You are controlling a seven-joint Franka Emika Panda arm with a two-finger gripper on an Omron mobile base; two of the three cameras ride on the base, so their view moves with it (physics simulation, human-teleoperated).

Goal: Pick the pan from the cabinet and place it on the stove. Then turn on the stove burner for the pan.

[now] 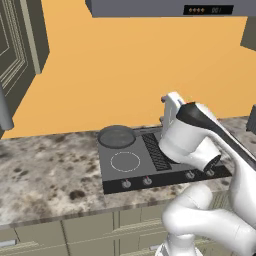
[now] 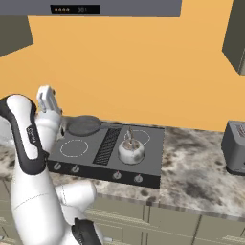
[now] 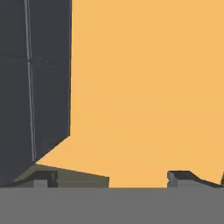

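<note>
We are facing an orange kitchen wall above a speckled stone counter (image 1: 45, 170), with the stove (image 1: 160, 175) set into it and a range hood (image 1: 165, 7) overhead. The pan (image 1: 116, 136) is already lying on the stove's rear left burner, its round dark body showing in the right base view too (image 2: 83, 125), so we are judging the placing step done and the burner step still open. Its handle is not clear to us in these pictures. In front of the pan a thin white stove burner (image 1: 125, 161) ring is lying bare, and along the front edge of the stove the row of knobs (image 1: 147, 181) is waiting. A kettle (image 2: 131, 150) is standing on the right side of the cooktop. Our gripper (image 3: 109, 180) is pointing up and away at the wall, with its two finger tips standing wide apart and nothing between them; the dark underside of the range hood is filling the left of the hand view. What we are weighing is this: the hand is hovering high above the middle of the cooktop, while the knobs are lying below and nearer to us, at the front lip. So we are expecting to turn the hand downward and bring it toward the left knobs, which knob serves the pan's burner being a thing we cannot tell from here.
</note>
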